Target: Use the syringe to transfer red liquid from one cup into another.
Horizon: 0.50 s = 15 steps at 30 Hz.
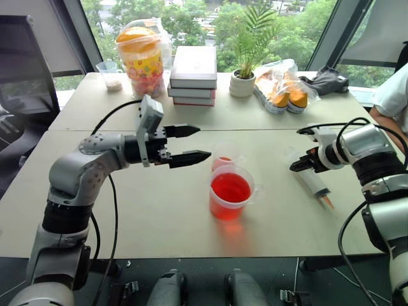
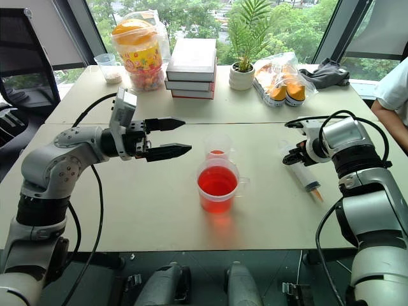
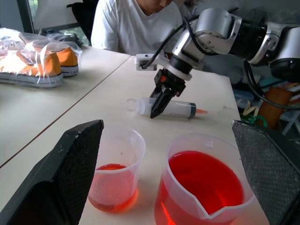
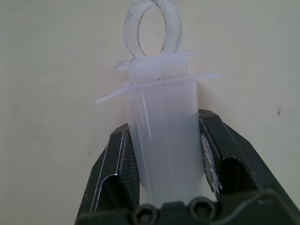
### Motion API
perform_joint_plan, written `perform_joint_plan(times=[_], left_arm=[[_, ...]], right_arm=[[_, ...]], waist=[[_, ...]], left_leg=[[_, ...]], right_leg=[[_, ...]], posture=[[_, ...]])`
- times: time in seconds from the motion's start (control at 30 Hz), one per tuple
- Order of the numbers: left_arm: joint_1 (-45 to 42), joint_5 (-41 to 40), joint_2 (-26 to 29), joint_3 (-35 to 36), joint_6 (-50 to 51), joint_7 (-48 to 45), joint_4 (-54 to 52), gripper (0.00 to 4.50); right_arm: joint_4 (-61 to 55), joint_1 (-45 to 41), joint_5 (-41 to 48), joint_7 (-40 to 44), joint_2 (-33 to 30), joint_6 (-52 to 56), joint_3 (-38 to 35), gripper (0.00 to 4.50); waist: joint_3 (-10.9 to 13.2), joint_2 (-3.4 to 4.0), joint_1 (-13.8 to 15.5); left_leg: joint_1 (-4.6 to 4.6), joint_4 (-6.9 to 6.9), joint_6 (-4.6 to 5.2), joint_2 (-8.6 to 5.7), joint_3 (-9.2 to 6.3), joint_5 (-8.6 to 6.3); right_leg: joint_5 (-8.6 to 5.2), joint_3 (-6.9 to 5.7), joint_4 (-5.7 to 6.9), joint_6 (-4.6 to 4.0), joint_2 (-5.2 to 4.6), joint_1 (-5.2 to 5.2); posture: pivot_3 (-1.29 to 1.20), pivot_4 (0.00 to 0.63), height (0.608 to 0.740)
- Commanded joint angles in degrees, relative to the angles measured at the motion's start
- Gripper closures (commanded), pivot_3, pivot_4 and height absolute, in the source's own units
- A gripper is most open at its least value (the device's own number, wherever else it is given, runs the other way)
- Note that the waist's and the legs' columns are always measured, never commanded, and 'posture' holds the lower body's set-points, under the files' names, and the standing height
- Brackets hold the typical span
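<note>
While my right gripper [image 3: 157, 104] clamps the syringe [image 3: 171, 108] on the table [image 1: 159, 210], left gripper [image 1: 188, 144] wide; drawing from beaker [image 1: 231, 191] pending.

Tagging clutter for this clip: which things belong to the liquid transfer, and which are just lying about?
Job:
syringe, clamped in right end effector
big cup of red liquid
small cup

Lying about:
books
potted plant
snack jar
bagged shoes

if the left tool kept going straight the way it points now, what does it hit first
Probably nothing on the table: the left tool, fingers apart, hangs level above the small clear plastic cup and wide clear beaker of red liquid. Depth is uncertain.
</note>
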Motion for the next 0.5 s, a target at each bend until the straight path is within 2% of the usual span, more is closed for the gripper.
perform_joint_plan(times=[0.03,0.1,0.17,0.3,0.4,0.5], left_arm=[[-2.61,-0.67,0.91,1.26,-0.10,-0.83,0.48,0.00],[-3.93,0.05,1.26,0.65,-0.91,-2.15,2.11,0.00],[-4.71,0.62,1.72,0.44,-1.62,-3.35,3.51,0.00],[-7.72,1.34,1.59,-0.25,-1.85,-5.30,7.02,0.00],[-9.47,2.26,1.88,-0.72,-2.41,-7.14,9.16,0.00],[-11.72,3.07,2.09,-1.13,-2.93,-9.14,11.72,0.00]], right_arm=[[-14.24,-2.19,6.73,-0.99,-2.33,-1.95,-15.71,3.09],[-26.17,0.32,14.28,-1.47,0.00,-1.16,-27.38,3.09],[-35.04,2.63,19.30,-2.27,2.27,1.10,-33.70,3.09],[-51.67,6.61,33.53,-6.40,12.87,-0.38,-47.86,3.09],[-59.46,9.13,43.26,-10.52,19.66,-0.38,-52.03,3.09],[-65.83,14.37,47.74,-11.80,23.32,-2.84,-50.37,3.09]], waist=[[0.08,0.14,0.10],[0.08,0.14,0.10],[0.07,0.13,0.15],[-0.03,-0.03,0.14],[-0.02,-0.02,0.16],[-0.03,-0.04,0.28]], left_leg=[[-0.05,0.00,0.00,-0.01,0.01,0.00],[-0.08,-0.03,0.00,0.00,-0.01,0.00],[-0.05,-0.09,0.00,0.05,-0.08,0.00],[-0.03,-0.08,-0.01,0.06,-0.16,0.00],[-0.03,0.03,-0.01,0.00,-0.11,0.00],[-0.02,0.05,-0.01,0.00,-0.14,0.00]], right_leg=[[0.00,0.01,0.02,0.00,-0.01,-0.07],[0.00,-0.01,0.01,0.00,0.01,-0.10],[0.00,-0.05,0.00,0.00,0.06,-0.08],[0.00,-0.10,-0.01,0.00,0.01,0.02],[0.01,-0.05,0.07,0.01,-0.08,0.03],[0.01,-0.09,0.07,0.02,-0.12,0.06]], posture=[[0.00,0.150,0.740],[0.00,0.150,0.740],[0.00,0.150,0.740],[0.00,0.150,0.740],[0.00,0.150,0.740],[0.00,0.150,0.740]])
